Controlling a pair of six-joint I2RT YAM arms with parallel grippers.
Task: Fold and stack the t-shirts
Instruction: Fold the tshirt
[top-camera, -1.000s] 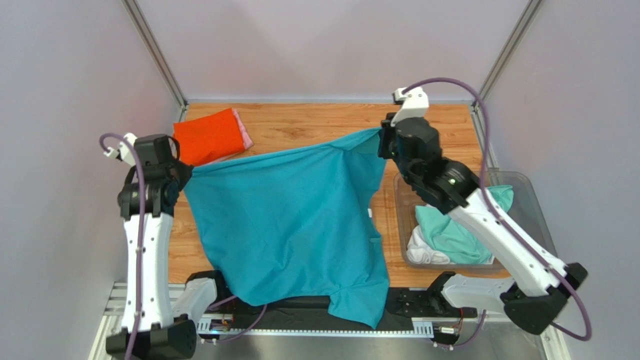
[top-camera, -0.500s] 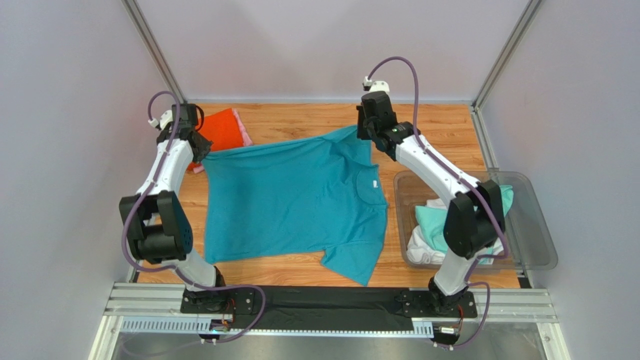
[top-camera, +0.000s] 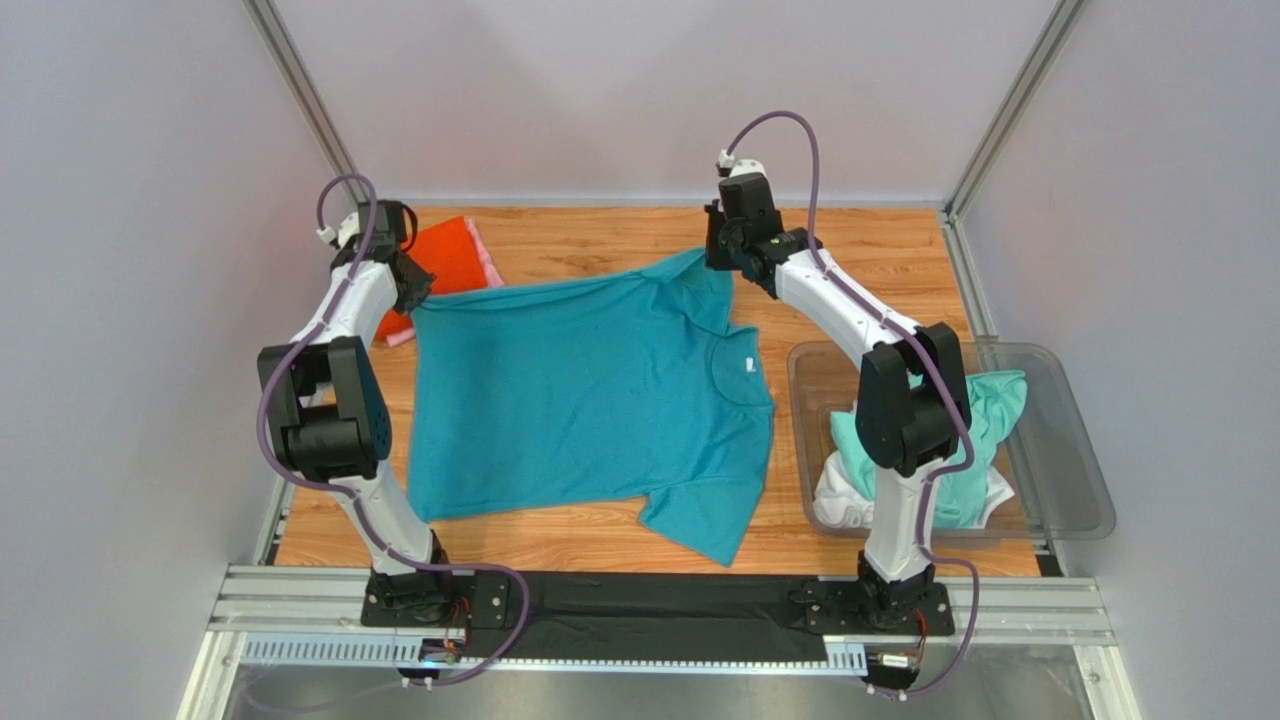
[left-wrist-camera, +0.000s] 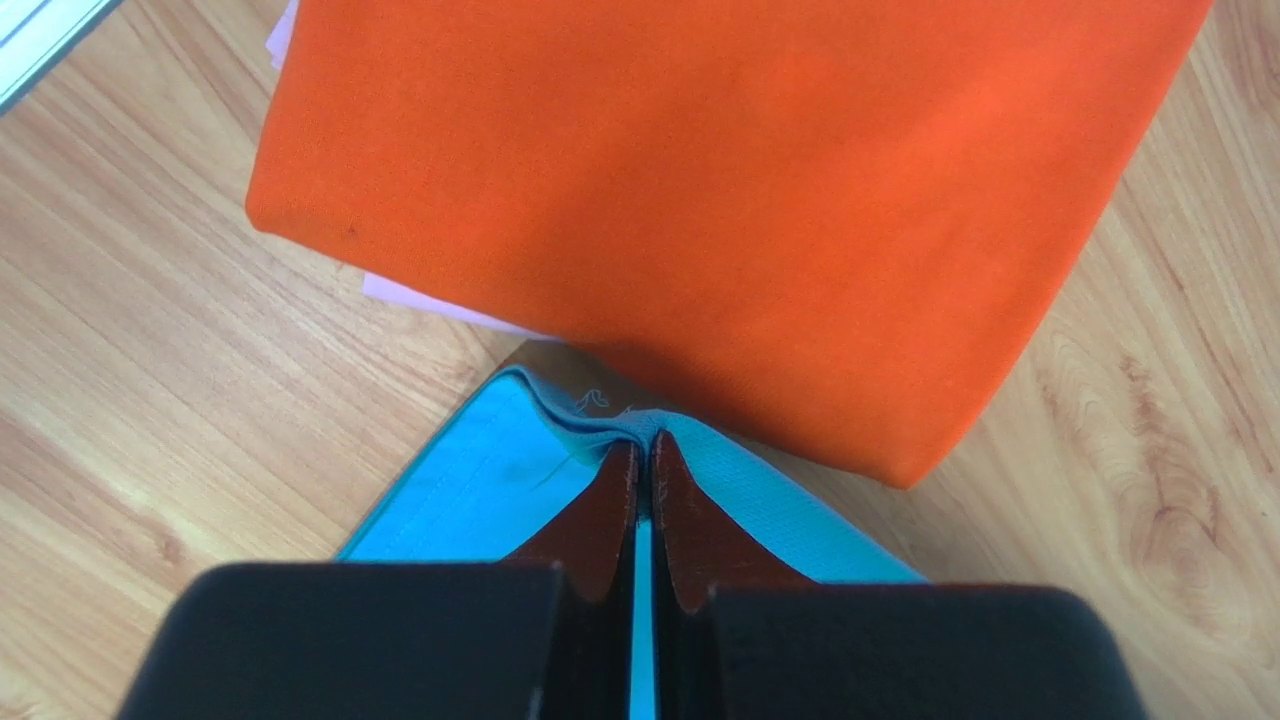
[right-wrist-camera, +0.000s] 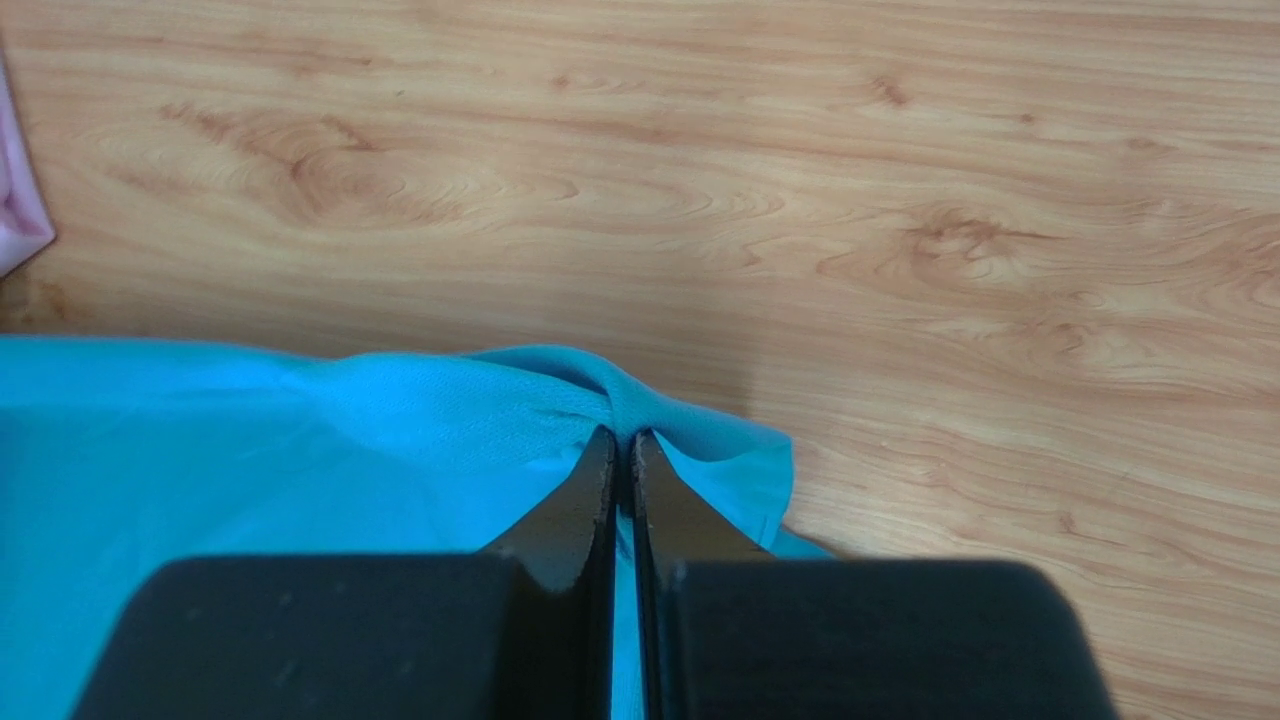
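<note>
Your left end effector has its two fingers pressed together on the far-left corner of the teal t-shirt, with a small pucker of cloth gathered at the tips. That corner sits right up against the near edge of the folded orange-red t-shirt; you cannot tell from the wrist view whether the two cloths touch. A pink t-shirt peeks out from beneath the orange-red one at the far-left of the tabletop. Your right end effector is likewise clamped on the teal shirt, pinching a fold at its far-right corner, close to the collar. The shirt's far edge runs between the two grips, and the rest lies spread over the middle of the tabletop, collar to the right and one sleeve pointing toward the arm bases. To the right, a clear plastic bin holds a crumpled mint-green t-shirt and a white t-shirt.
</note>
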